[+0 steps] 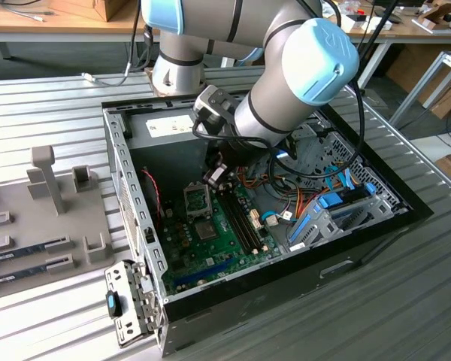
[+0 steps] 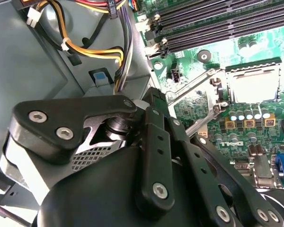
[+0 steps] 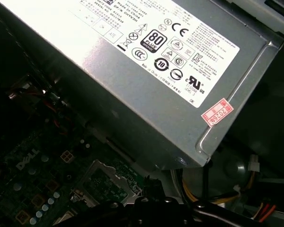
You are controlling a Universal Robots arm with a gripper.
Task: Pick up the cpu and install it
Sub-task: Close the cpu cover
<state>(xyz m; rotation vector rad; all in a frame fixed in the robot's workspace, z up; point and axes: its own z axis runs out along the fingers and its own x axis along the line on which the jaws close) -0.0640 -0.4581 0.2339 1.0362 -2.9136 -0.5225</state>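
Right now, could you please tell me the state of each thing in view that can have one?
Computer case: side open, lying flat.
Processor socket: cpu in it, its metal frame swung up.
Memory slots: empty.
Gripper: lowered into the case, just above the socket.
Power supply: mounted in the case corner.

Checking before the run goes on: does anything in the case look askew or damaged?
Nothing stands out. The socket has its frame swung open, the board lies flat, and the claw hangs above the socket.
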